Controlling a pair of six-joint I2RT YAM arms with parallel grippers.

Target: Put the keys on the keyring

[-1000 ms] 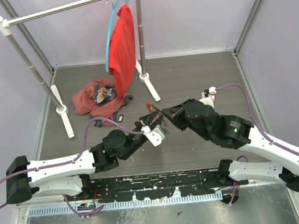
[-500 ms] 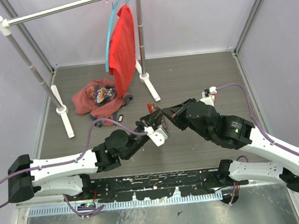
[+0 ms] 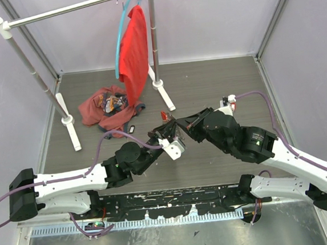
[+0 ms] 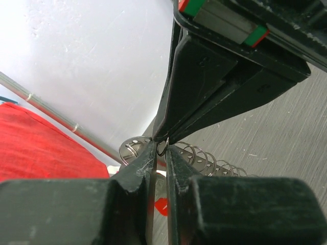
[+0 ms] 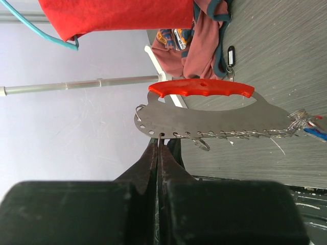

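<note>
Claw of the right arm [image 5: 158, 143] is closed on the lower edge of the keyring [image 5: 214, 120], a flat metal plate. Left claw [image 4: 159, 150] meets the same edge, its fingers almost together around one wire loop [image 4: 162, 148]; whether it grips, I cannot tell. Keys [image 5: 302, 118] hang at the keyring's other end.

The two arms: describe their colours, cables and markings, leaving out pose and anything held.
Both the left arm and the right arm have white links joined by black joint housings, each with a small green light. A purple cable loops along each. The left tool has black fingers on a white block; the right tool is black with red and green end caps.
</note>
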